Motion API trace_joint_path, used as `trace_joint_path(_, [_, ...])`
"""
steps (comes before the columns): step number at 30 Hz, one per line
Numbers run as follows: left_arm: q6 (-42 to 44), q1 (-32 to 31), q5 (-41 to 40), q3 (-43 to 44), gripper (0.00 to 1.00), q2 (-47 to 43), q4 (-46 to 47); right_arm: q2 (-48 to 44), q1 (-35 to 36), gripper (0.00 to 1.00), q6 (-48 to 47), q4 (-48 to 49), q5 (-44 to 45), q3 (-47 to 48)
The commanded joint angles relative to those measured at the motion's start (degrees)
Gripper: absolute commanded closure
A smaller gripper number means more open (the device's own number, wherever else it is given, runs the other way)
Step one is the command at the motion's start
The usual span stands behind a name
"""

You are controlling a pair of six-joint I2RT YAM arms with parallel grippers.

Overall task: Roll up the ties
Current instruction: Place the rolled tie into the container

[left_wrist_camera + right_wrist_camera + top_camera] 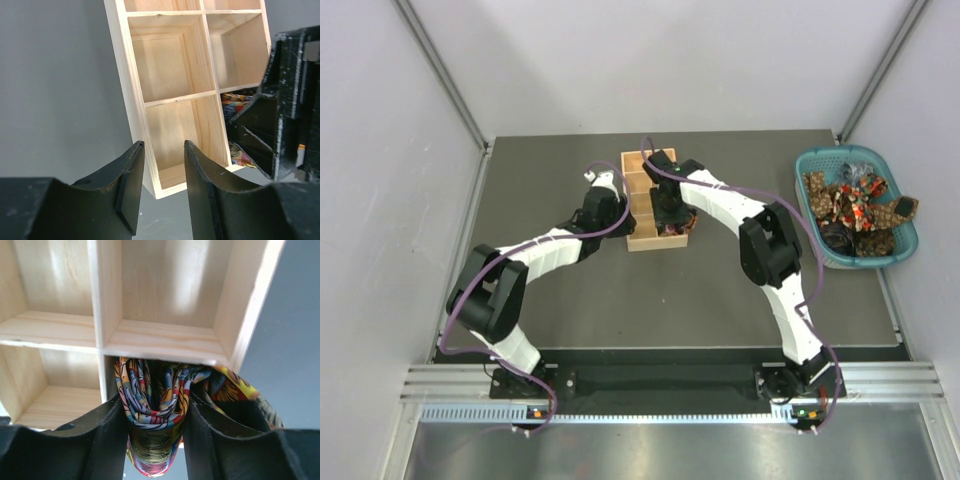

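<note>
Tray [638,240] and basket [817,158] on table [650,300]
We see a wooden tray with 2 compartment columns mid-table, a teal basket far right.

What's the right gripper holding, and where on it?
Right gripper pinches the rolled tie by the roll's two opposite sides, inside a corner compartment of the tray.

Dark grey matte table [720,300] filled centre. Pale grey walls [670,60] stood at 9, 12 and 3 o'clock. Metal corner posts [440,70] slanted at 11 and 1. Aluminium rail [450,385] ran across 6 o'clock. Light was soft, even.
</note>
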Motion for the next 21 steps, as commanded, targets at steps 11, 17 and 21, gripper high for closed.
trace_joint_path(11, [1.6, -0.4, 0.6, 3.2, 0.57, -1.1, -0.3, 2.4, -0.3, 0.47, -2.0, -1.4, -0.3, 6.5])
trace_joint_path(17, [2.2, -0.4, -0.5, 3.3, 0.57, -3.7, -2.1, -3.9, -0.4, 0.37, -2.1, -2.3, 1.4, 8.4])
trace_joint_path(21, [2.7, -0.4, -1.0, 3.4, 0.56, -4.9, -3.2, -6.5, -0.5, 0.34, -2.5, -2.3, 1.1, 9.7])
